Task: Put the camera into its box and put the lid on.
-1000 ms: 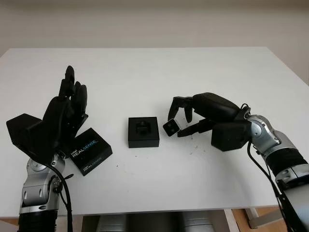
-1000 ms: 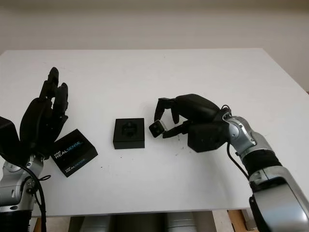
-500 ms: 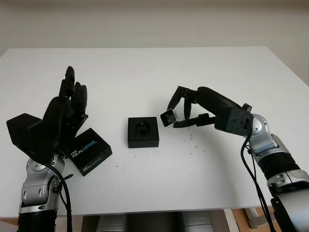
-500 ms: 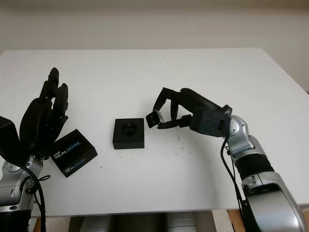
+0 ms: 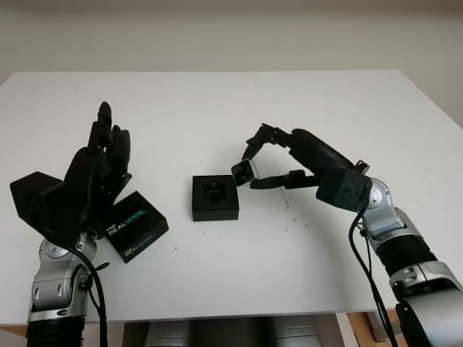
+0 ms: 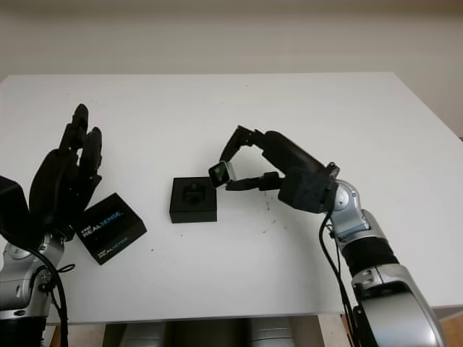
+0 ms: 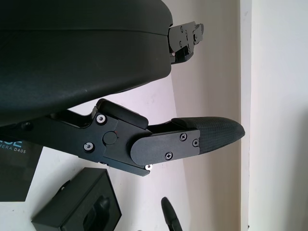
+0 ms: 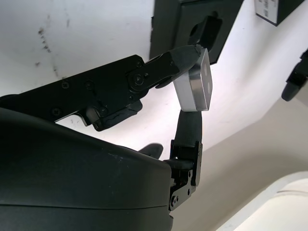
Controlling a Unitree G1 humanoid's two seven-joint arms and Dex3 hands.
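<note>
Your right hand [image 5: 255,168] is pinched on the camera [image 5: 243,172], fingers clamped on its small silver body, and it holds the camera in the air just beside the box [image 5: 215,197], on the side toward your right arm. The camera is off the table [image 5: 217,108], close beside the box's far right corner, not yet over the moulded recess in the middle. In the right wrist view the camera [image 8: 195,85] sits between two fingertips [image 8: 185,57] with the box's cut-out beyond it, so it looks tilted rather than lined up with the slot.

The lid [image 5: 132,225], the black one printed REALSENSE, lies flat on the table on the far side of the box from the camera, well apart from it. Your left hand [image 5: 90,173] hangs above that lid, open, holding nothing.

So roughly: the pickup is done, the carry is nearly there. Left for you to do: bring the camera over the recess, square it, seat it, let go, then grab the lid and close the box. The lid is untouched and the box is empty.
</note>
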